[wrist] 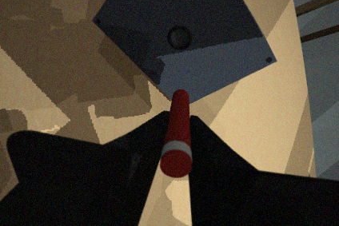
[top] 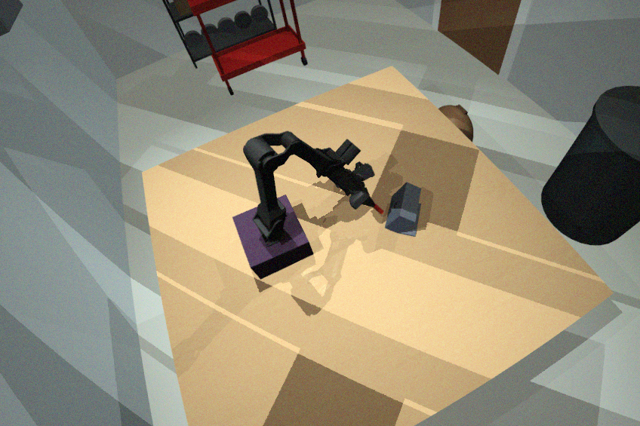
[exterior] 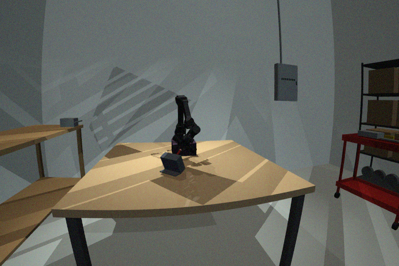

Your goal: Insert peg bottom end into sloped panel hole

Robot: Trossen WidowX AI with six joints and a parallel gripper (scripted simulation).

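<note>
while the table (top: 403,277) (exterior: 193,198) bears the sloped panel (top: 406,204) (exterior: 173,161) (wrist: 216,68), the gripper (top: 370,199) (wrist: 179,119) grips the red peg (top: 379,208) (exterior: 179,151) (wrist: 180,120) just short of it; advised: align along the hole's axis, then push straight. the wrist view shows the round hole (wrist: 179,37); the top view does not.

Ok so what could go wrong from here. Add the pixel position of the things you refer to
The red peg (top: 379,208) (exterior: 179,151) (wrist: 180,120) is held in the tool (top: 373,203) (wrist: 179,119) but outside the round hole (wrist: 179,37), so it might catch the rim if misaligned. The panel's (top: 404,209) (exterior: 172,162) (wrist: 208,72) sloped face could also deflect a tilted push.
</note>
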